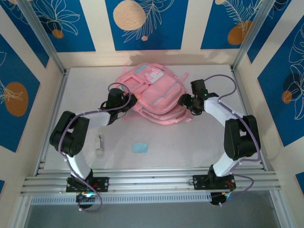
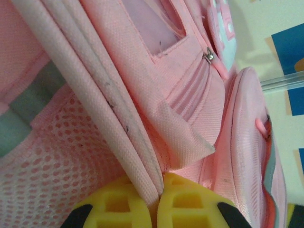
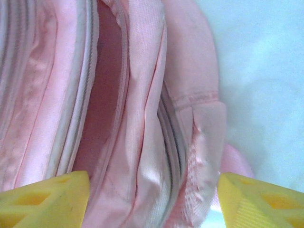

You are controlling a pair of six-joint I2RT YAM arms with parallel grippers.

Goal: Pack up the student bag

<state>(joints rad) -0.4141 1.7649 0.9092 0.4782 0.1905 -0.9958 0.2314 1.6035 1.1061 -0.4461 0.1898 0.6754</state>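
Lying at the far middle of the table [image 1: 190, 142], the soft pink bag [image 1: 154, 95] shows grey stripes, mesh and a gaping pocket. Left gripper [image 2: 156, 190] pinches its piped edge; right gripper [image 3: 152, 199] stands wide astride its side seam.

Top camera high above and behind me, facing down over the whole white table [image 1: 190, 152], both my wrist cameras facing down and inward, pressed very close against the soft pink fabric backpack [image 1: 156, 95], which all three views share
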